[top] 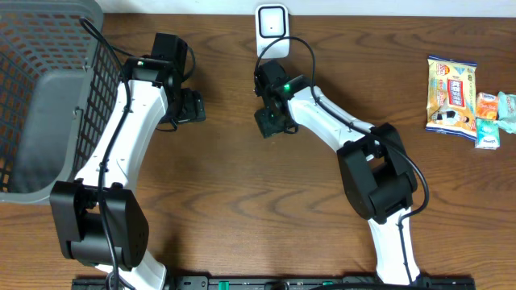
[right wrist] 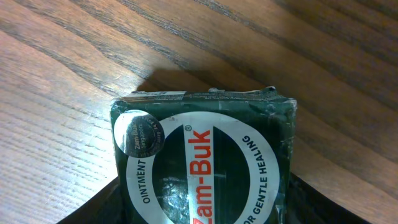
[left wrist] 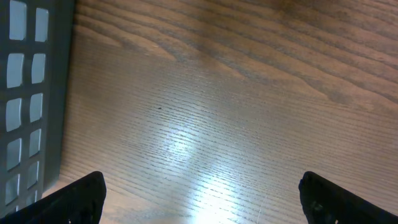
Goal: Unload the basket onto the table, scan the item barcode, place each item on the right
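Observation:
The item is a dark green Zam-Buk ointment box (right wrist: 205,162) with a white ring and red lettering, small and dark in the overhead view (top: 268,123). It sits between the fingers of my right gripper (right wrist: 204,204), which press on both of its sides just above the wood, so that gripper is shut on it. No barcode shows on the face I see. The white scanner (top: 272,29) stands at the table's far edge, just behind my right gripper (top: 271,113). My left gripper (top: 190,107) hovers to the left, wide open (left wrist: 202,199) over bare wood.
A grey mesh basket (top: 48,97) fills the far left corner, and its wall (left wrist: 31,93) is close to my left gripper. Several snack packets (top: 451,95) lie at the right edge of the wooden table (top: 242,201).

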